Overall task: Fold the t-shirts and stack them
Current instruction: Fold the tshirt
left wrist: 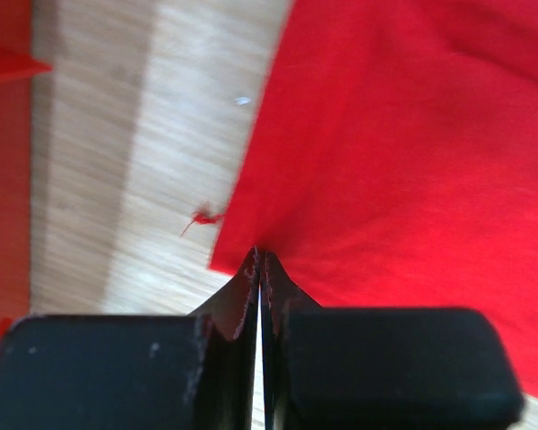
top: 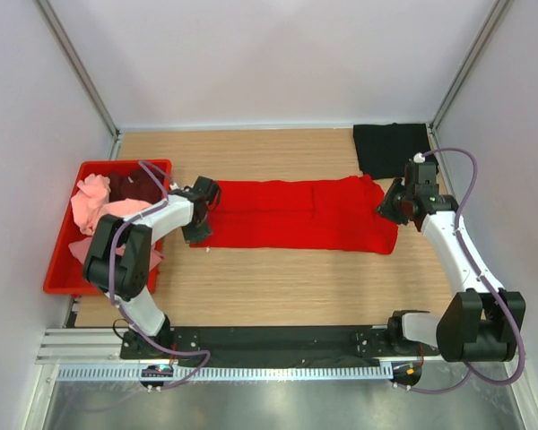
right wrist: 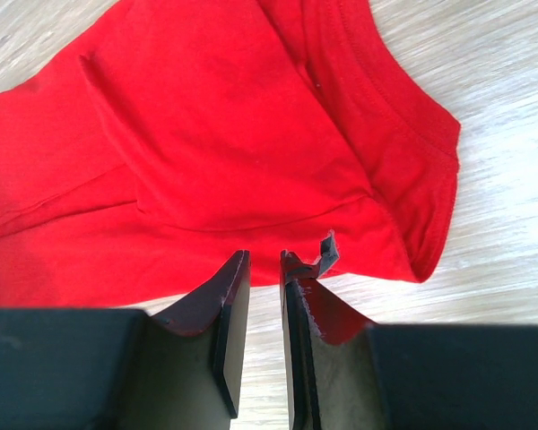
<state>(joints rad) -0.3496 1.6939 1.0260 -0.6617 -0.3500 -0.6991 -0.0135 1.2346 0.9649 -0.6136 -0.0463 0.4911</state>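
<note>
A bright red t-shirt point(top: 296, 215) lies flat across the middle of the table as a long folded strip. My left gripper point(top: 200, 231) sits at its near left corner. In the left wrist view its jaws are shut, tips point(left wrist: 260, 255) pressed together on the cloth's point(left wrist: 403, 134) hem by the corner. My right gripper point(top: 383, 210) is at the strip's right end by the collar. The right wrist view shows that gripper point(right wrist: 264, 260) open by a narrow gap, bare wood between the fingers, tips at the near edge of the shirt point(right wrist: 224, 134). A folded black t-shirt point(top: 390, 148) lies at the back right.
A red plastic crate point(top: 117, 164) at the left edge holds crumpled light pink point(top: 94, 202) and dark maroon point(top: 130, 186) shirts. A loose red thread point(left wrist: 202, 218) lies on the wood by the shirt's corner. White walls close in the table on three sides.
</note>
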